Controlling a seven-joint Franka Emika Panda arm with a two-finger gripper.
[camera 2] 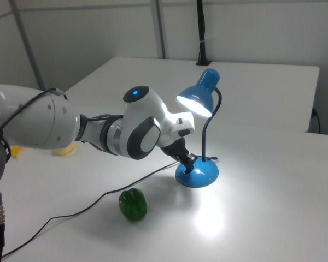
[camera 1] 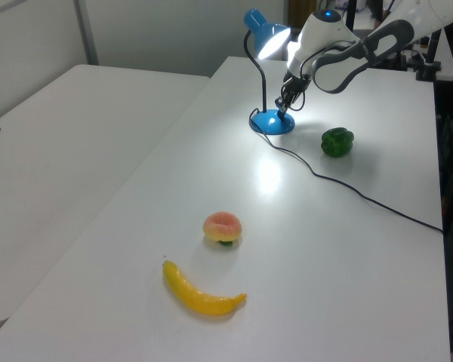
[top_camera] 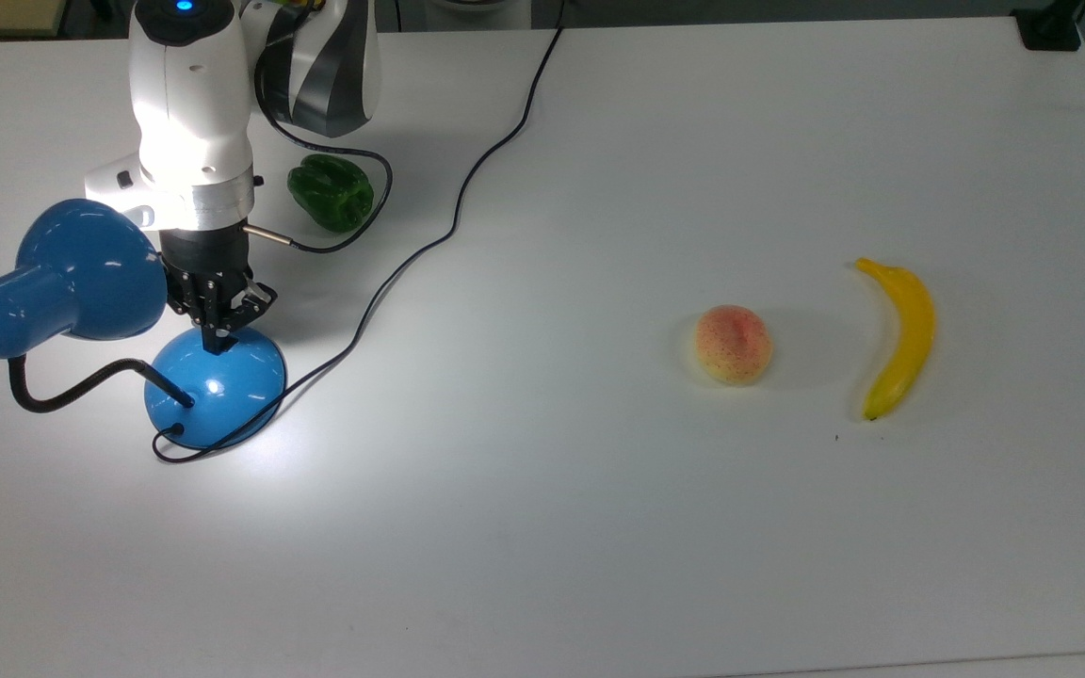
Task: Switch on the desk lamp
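The blue desk lamp [top_camera: 81, 273] stands at the top view's left, lit, throwing a bright patch on the white table. Its bell shade [camera 2: 198, 97] glows in the right view, and its black gooseneck [top_camera: 72, 388] curves down to the round blue base [top_camera: 218, 391]. My gripper [top_camera: 216, 341] points down with its fingers together, tips at the far rim of the base. In the left view the gripper [camera 1: 285, 110] hangs just over the base [camera 1: 272, 122]. The switch is hidden under the fingertips.
The lamp's black cord [top_camera: 429, 240] runs from the base across the table to the far edge. A green pepper [top_camera: 331, 193] lies behind the gripper. A peach [top_camera: 733, 344] and a banana [top_camera: 898, 334] lie at the top view's right.
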